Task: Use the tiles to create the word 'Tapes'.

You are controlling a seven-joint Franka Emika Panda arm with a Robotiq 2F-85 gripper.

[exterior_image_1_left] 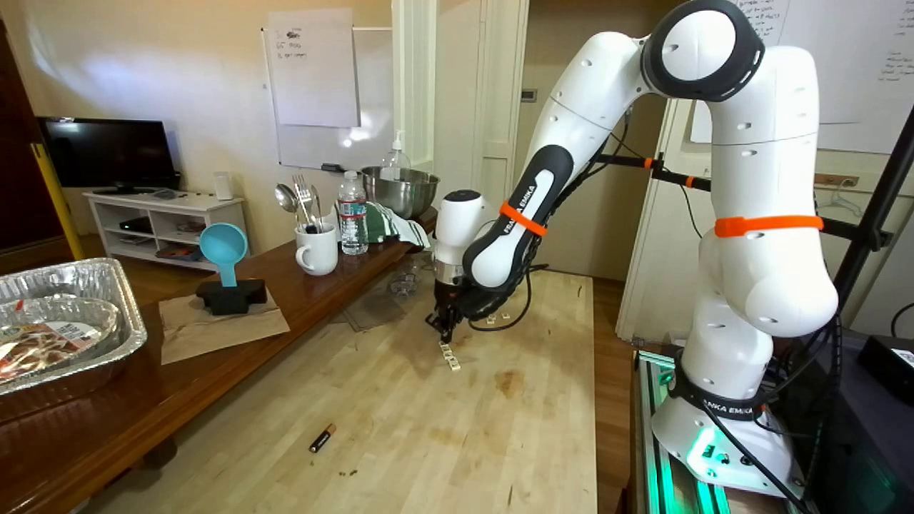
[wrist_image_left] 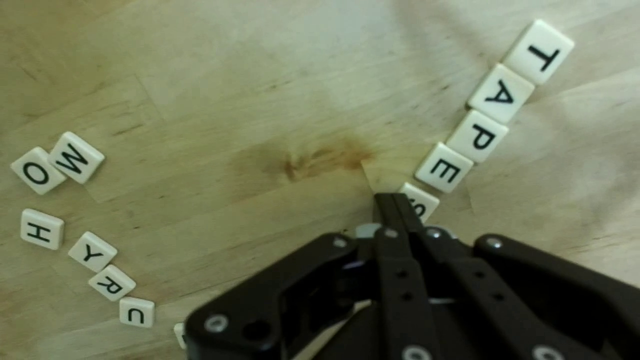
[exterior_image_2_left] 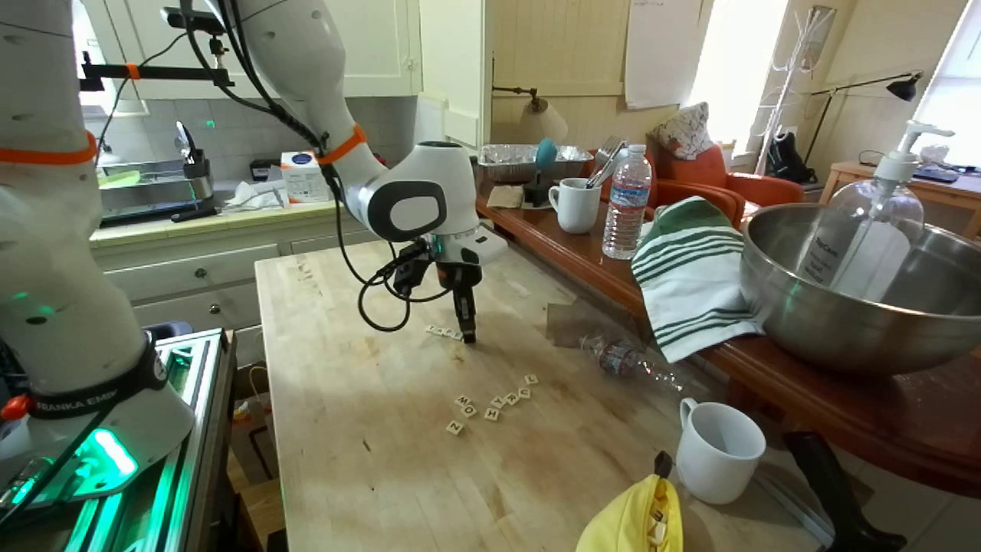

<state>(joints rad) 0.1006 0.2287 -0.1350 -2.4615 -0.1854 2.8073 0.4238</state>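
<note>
On the table (exterior_image_1_left: 400, 400), you read TAPES along a row of tiles (wrist_image_left: 477, 136). Your gripper (wrist_image_left: 393, 196) stands by the S tile (wrist_image_left: 426, 202), jaws fully together, gripping nothing. The arm (exterior_image_1_left: 564, 128) bears FRANKA EMIKA.

Square whitish tiles (wrist_image_left: 477, 136) read TAPES; other tiles (wrist_image_left: 92, 251) show O, W, H, Y, R, U. White jointed arm (exterior_image_1_left: 593, 93) bears FRANKA EMIKA.

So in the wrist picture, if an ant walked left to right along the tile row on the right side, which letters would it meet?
S tile (partly hidden by the gripper) → E tile → P tile → A tile → T tile. That spells TAPES backwards!
</note>
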